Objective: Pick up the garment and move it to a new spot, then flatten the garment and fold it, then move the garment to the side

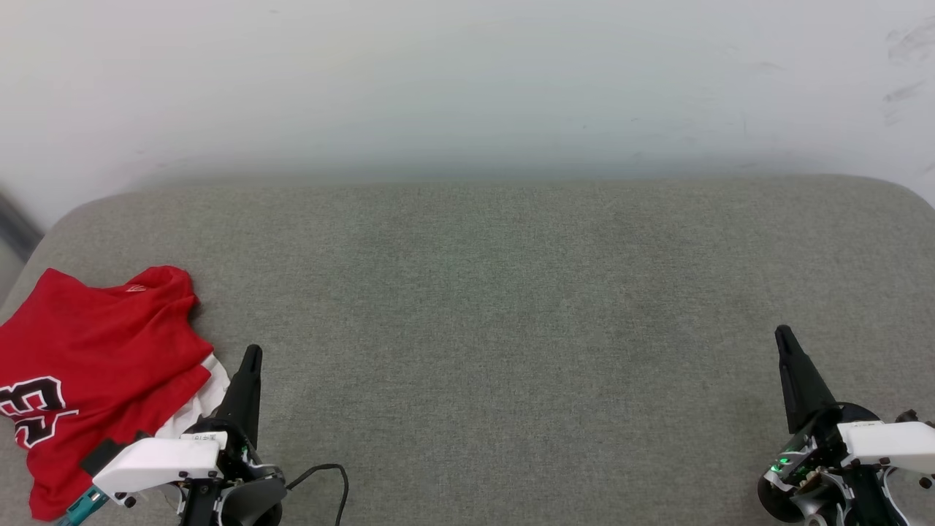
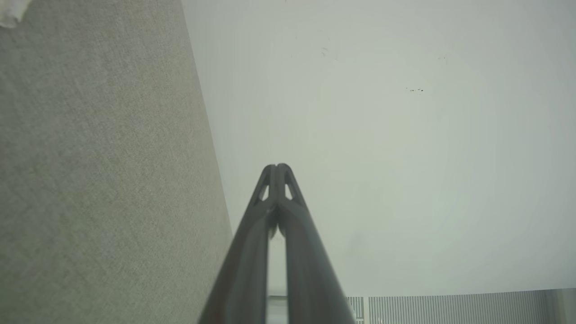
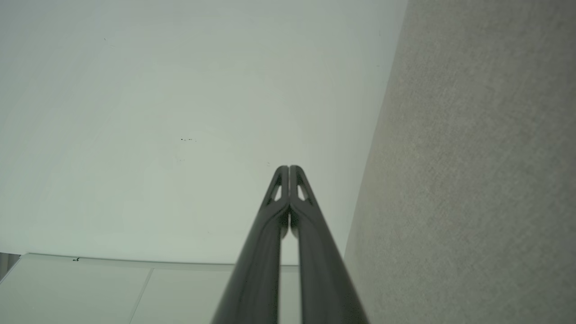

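On grey felt, crumpled red garment (image 1: 88,365)

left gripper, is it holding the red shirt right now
No, the left gripper is shut on nothing, and the garment lies beside it on the grey cushion.

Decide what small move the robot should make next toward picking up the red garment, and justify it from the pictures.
Probably open the fingers of the left gripper and swing it toward the garment. The garment lies rumpled at the left end of the grey cushion, close beside that gripper, whose fingers are pressed together on nothing. The right gripper, also shut, sits far across the cushion.
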Motion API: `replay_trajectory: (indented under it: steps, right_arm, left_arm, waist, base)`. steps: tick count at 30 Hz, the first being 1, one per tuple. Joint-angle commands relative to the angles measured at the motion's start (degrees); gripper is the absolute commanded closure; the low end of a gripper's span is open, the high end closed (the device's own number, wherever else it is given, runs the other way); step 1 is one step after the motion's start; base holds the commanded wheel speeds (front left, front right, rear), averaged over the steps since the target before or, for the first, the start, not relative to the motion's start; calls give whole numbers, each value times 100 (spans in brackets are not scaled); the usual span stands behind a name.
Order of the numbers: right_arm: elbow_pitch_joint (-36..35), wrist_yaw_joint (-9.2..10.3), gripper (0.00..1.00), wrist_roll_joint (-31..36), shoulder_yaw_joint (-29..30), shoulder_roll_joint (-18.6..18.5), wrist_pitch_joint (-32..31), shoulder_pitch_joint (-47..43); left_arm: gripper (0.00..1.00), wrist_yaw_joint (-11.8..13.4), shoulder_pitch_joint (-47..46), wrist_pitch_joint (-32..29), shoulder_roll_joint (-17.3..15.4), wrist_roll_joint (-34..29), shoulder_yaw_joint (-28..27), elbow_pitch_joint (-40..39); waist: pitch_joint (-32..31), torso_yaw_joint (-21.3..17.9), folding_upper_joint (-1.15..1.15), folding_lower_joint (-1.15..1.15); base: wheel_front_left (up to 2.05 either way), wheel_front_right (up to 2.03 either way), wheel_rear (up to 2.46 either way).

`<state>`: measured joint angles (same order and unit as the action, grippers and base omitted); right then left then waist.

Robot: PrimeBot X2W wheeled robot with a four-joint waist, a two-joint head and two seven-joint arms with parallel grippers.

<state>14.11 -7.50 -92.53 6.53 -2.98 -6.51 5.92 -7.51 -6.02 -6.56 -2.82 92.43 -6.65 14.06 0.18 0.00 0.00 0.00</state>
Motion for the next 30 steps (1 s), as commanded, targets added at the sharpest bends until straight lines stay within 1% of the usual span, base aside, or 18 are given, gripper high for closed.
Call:
replay_trajectory:
  steps: [1,24,25,28,30]
  right_arm:
    - [5,2,100,24,-4,19,4,74]
    - [5,2,100,24,-4,19,4,74]
    - [0,0,0,0,0,0,0,0]
    - [91,1,0,4,-4,3,11,-85]
    - [26,1,0,28,-18,3,66,-106]
  left_arm:
    - [100,-22,-45,-8,7,-4,-4,-1]
    - [100,-21,-45,-8,7,-4,-4,-1]
    - [0,0,0,0,0,0,0,0]
    - [0,2,78,9,10,-4,30,99]
    - [0,2,62,66,9,-19,112,77]
  waist:
    - [0,0,0,0]
    - [0,0,0,0]
    - [0,0,0,0]
    - [1,-1,0,0]
    - [2,-3,0,0]
  base:
    - [0,0,0]
    - [0,0,0]
    - [0,0,0]
    - [0,0,0]
    - [0,0,0]
